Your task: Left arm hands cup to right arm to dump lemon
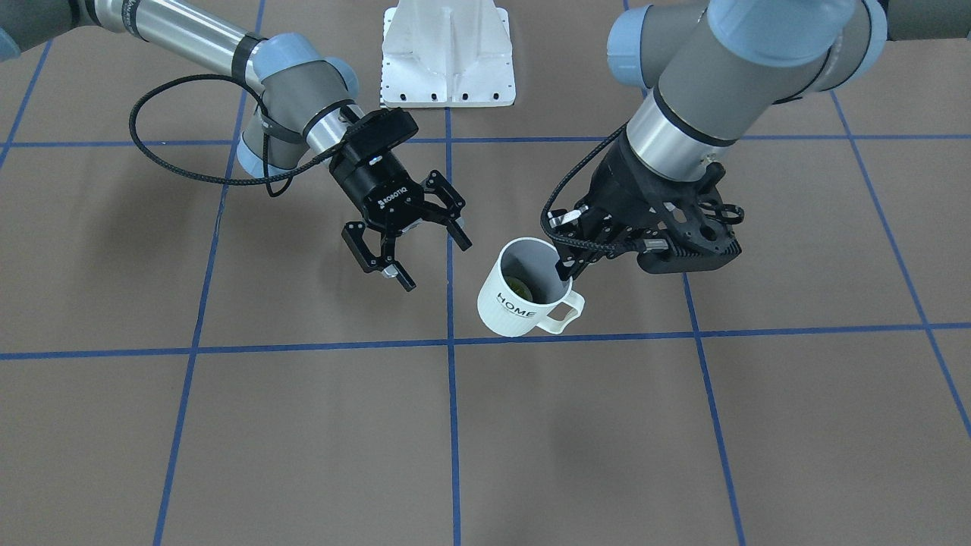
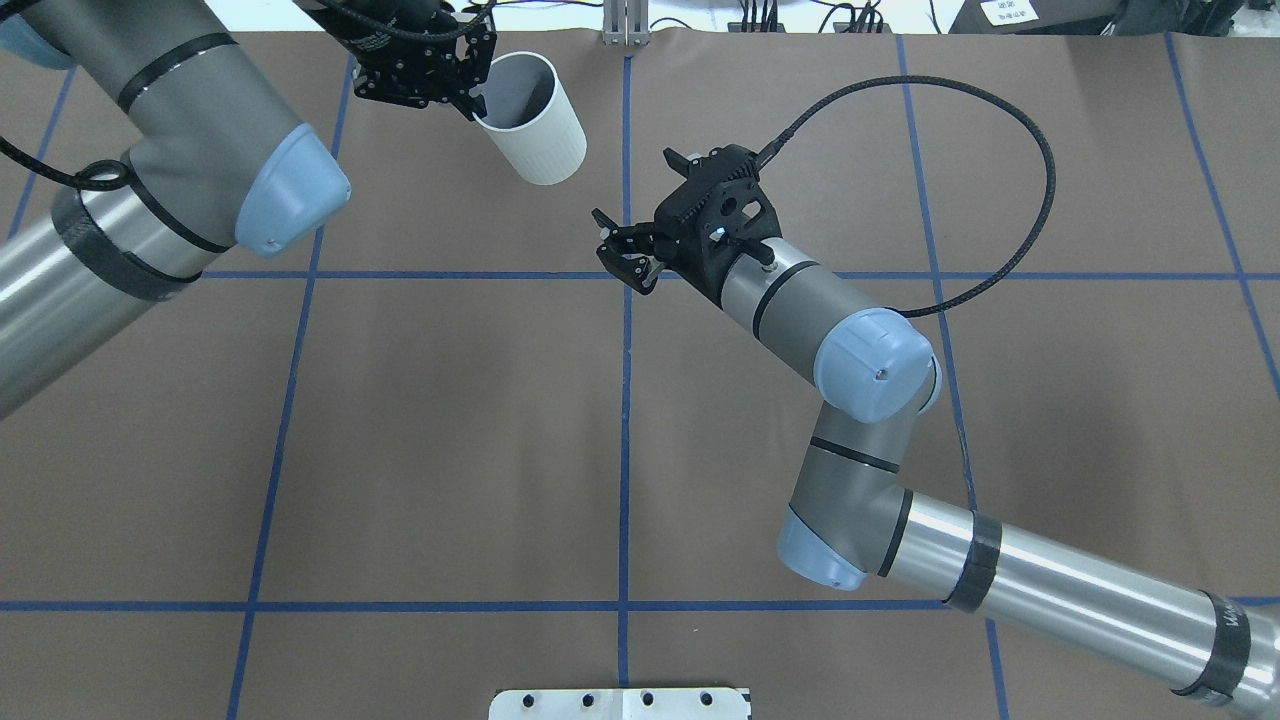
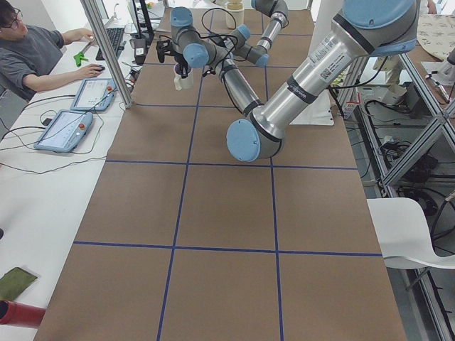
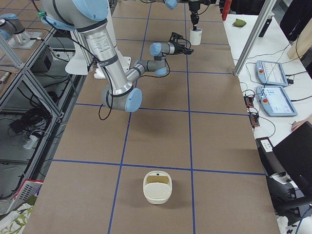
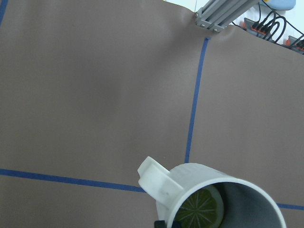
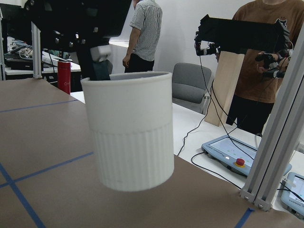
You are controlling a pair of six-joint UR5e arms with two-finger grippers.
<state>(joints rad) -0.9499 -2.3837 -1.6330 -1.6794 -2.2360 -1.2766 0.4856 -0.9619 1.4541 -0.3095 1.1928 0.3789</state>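
My left gripper is shut on the rim of the white "HOME" cup, next to its handle, and holds it slightly tilted well above the table. The yellowish-green lemon lies inside the cup; in the left wrist view it is a slice at the bottom of the cup. My right gripper is open and empty, a short way to the side of the cup and pointed at it. The right wrist view has the cup close ahead. In the overhead view the cup is at the far side and the right gripper is open.
The white robot base plate stands at the table's robot side. A white tub sits on the table far towards the right end. Operators, tablets and an aluminium post line the far edge beyond the cup.
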